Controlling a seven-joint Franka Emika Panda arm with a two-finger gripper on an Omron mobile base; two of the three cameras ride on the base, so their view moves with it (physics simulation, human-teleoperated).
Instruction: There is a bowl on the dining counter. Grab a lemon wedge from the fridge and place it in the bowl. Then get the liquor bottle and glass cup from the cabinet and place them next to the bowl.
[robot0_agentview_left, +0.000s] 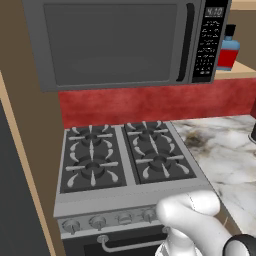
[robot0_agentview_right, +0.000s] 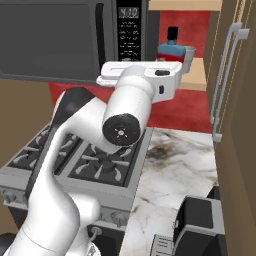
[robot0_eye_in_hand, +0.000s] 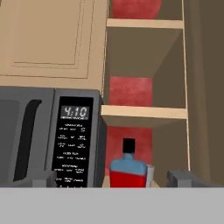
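In the hand view the microwave (robot0_eye_in_hand: 52, 135) sits at the left, and just right of it the liquor bottle (robot0_eye_in_hand: 127, 168) stands on the cabinet's (robot0_eye_in_hand: 144, 111) lowest open shelf, with the glass cup (robot0_eye_in_hand: 150, 175) touching or nearly touching its right side. The end effector (robot0_eye_in_hand: 112, 180) is spread wide and empty — the bottle lies straight ahead, centred between the fingertips (robot0_eye_in_hand: 181, 177). The bottle stands upright, long axis vertical, black cap up, so the coming move looks like a level reach forward.

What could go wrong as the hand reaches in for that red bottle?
The glass cup stands right beside the liquor bottle, so the open fingers could knock it over. The microwave sits close on the bottle's other side, leaving little room. A bump could tip the bottle off the cabinet shelf.
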